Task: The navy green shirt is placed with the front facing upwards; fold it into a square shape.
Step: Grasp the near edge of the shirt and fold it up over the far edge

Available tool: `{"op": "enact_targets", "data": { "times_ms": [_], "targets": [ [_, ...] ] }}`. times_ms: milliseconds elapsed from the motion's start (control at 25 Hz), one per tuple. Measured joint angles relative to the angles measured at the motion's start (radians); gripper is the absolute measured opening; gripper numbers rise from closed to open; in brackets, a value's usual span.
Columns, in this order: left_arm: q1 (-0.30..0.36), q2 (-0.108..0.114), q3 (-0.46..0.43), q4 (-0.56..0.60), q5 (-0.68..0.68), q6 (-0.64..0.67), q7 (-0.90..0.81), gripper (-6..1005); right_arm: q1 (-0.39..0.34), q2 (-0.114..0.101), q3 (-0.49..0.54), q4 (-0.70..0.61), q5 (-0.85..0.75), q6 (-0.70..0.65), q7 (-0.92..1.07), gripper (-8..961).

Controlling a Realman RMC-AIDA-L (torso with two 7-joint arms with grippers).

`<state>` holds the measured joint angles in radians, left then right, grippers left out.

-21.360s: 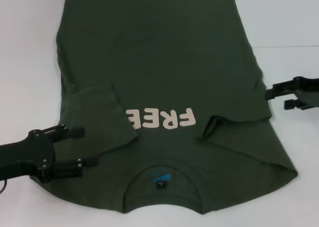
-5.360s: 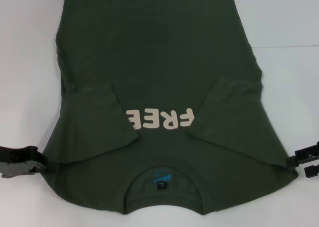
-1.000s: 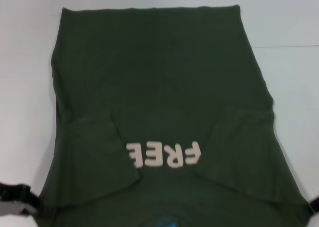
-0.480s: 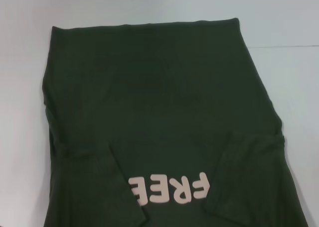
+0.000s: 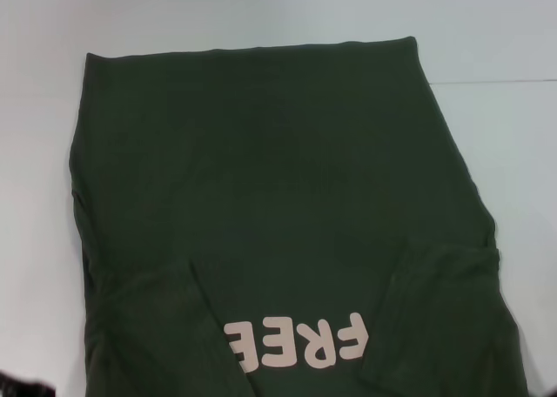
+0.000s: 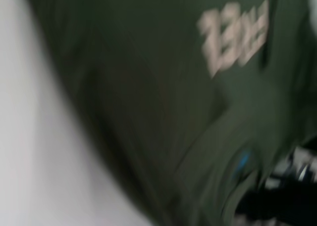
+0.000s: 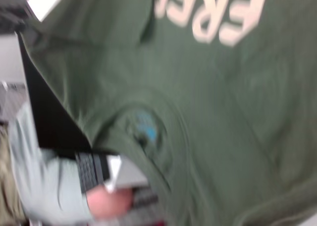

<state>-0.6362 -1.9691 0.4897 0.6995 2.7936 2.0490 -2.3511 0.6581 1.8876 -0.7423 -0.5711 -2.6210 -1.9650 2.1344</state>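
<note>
The navy green shirt [image 5: 287, 205] is shown spread front-up on the white tabletop [image 5: 505, 40]. Its straight hem is laid at the far end, and the collar end is drawn toward the robot, past the near edge of the head view. The shirt's long axis is thus directed from hem to collar, away from and toward the robot. The cream lettering [image 5: 296, 343] is seen upside down from the head, near the collar end. 2 sleeves are folded inward over the body, 1 on each side of the lettering.

In the right wrist view the collar [image 7: 143, 132] with its blue label is seen hanging past the tabletop, and beyond the shirt a dark laptop-like object [image 7: 54, 117] and a person's arm [image 7: 59, 196] are visible. In the left wrist view the far side of the collar is met by a blurred dark mechanism [image 6: 282, 186].

Neither tool is shown clearly, but both are clamped on the shirt.
</note>
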Motion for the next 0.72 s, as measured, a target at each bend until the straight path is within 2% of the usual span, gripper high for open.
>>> {"op": "enact_targets", "data": {
  "times_ms": [40,120,360,440,560,640,680,720],
  "targets": [
    [0.0,0.0,0.0,0.0,0.0,0.0,0.0,50,0.0,-0.005,0.048,0.0,0.001,-0.002,-0.009,35],
    [-0.003,0.013,-0.077,0.003,-0.024,-0.002,0.03,50,0.001,-0.016,0.131,0.0,0.001,-0.002,-0.022,35],
    [0.0,0.059,-0.373,0.005,-0.115,-0.024,0.081,50,-0.01,-0.046,0.389,-0.02,0.041,0.048,-0.003,41],
    [0.005,0.062,-0.408,0.006,-0.143,-0.035,0.087,51,-0.017,-0.049,0.438,-0.023,0.073,0.09,0.016,43],
    [0.022,0.066,-0.477,-0.001,-0.231,-0.083,0.089,51,-0.027,-0.05,0.468,-0.021,0.151,0.157,0.025,46],
    [0.031,0.066,-0.493,-0.009,-0.274,-0.104,0.09,51,-0.037,-0.049,0.477,-0.019,0.215,0.196,0.027,48],
    [0.049,0.061,-0.506,-0.025,-0.357,-0.152,0.093,51,-0.043,-0.048,0.48,-0.017,0.253,0.221,0.027,49],
    [0.054,0.059,-0.506,-0.032,-0.382,-0.173,0.094,51,-0.049,-0.047,0.481,-0.015,0.287,0.245,0.028,50]
  ]
}}
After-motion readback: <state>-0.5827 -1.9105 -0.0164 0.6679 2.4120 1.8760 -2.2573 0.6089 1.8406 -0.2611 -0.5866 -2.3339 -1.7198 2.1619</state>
